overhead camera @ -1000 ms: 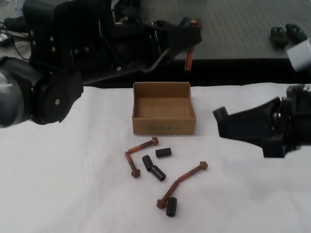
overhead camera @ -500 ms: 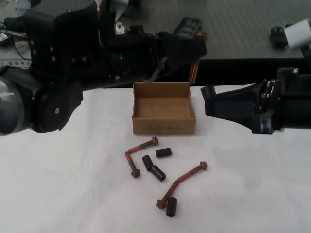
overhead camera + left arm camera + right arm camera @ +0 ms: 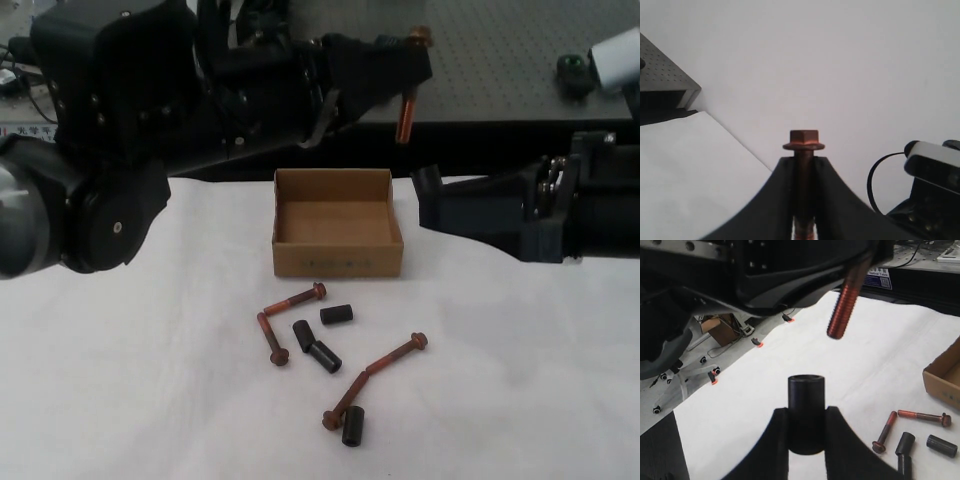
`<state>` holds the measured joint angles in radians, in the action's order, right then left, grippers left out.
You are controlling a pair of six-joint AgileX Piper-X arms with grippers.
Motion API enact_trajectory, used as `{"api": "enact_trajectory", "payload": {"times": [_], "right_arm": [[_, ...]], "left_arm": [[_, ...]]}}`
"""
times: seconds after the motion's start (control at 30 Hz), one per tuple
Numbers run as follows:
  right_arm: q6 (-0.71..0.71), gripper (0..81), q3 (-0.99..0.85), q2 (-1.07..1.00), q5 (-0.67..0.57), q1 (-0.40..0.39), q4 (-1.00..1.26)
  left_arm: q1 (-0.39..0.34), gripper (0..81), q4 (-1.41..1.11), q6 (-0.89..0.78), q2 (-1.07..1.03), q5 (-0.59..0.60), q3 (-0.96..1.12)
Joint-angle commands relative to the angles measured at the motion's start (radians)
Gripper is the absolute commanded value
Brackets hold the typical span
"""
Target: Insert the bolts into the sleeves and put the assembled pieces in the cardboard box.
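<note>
Left gripper (image 3: 402,72): clamped on a copper-coloured bolt (image 3: 803,141). The hex head stands clear of the fingertips and the shank runs down between the fingers. In the high view this bolt hangs roughly upright, head up, over the far right corner of the cardboard box (image 3: 337,263).

Right gripper (image 3: 806,413): closed on a black sleeve (image 3: 806,401), open end outward. The arm sits to the right of the box, with the gripper pointing left toward the held bolt. In the high view the sleeve is probably the dark nub at the gripper's tip, but that is hard to confirm there.

Right wrist view: the held bolt's threaded end is close to the sleeve's mouth, off to one side and not touching.

The box sits mid-scene on a white cloth (image 3: 520,390), open side up.

Loose parts lie on the cloth near of the box:
- Four bolts: (image 3: 296,296), (image 3: 270,340), (image 3: 398,352), (image 3: 343,400).
- Four sleeves: (image 3: 336,315), (image 3: 303,334), (image 3: 325,356), (image 3: 353,426).
- The two middle sleeves lie just beside each other.
- The nearest sleeve lies against the nearest bolt's head.

A perforated bench top (image 3: 500,40) lies beyond the cloth.
</note>
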<state>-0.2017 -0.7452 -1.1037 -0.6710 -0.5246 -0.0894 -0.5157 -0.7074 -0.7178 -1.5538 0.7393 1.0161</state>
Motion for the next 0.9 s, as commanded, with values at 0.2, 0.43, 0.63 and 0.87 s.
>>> {"api": "enact_trajectory", "payload": {"times": [0.2,0.43,0.63,0.87], "right_arm": [[-0.029,2.5,-0.005,-0.017,-0.020,0.004,0.044],[-0.029,2.5,-0.005,-0.024,-0.023,0.004,0.059],[-0.029,2.5,-0.005,-0.024,-0.025,0.004,0.059],[-0.076,2.5,-0.005,-0.024,-0.043,0.004,0.129]], "left_arm": [[0.000,0.6,-0.055,-0.055,0.020,0.037,0.005],[0.000,0.6,-0.110,-0.089,0.020,0.037,0.005],[0.000,0.6,-0.110,-0.098,0.020,0.062,0.005],[0.000,0.6,-0.110,-0.098,0.020,0.079,0.005]]}}
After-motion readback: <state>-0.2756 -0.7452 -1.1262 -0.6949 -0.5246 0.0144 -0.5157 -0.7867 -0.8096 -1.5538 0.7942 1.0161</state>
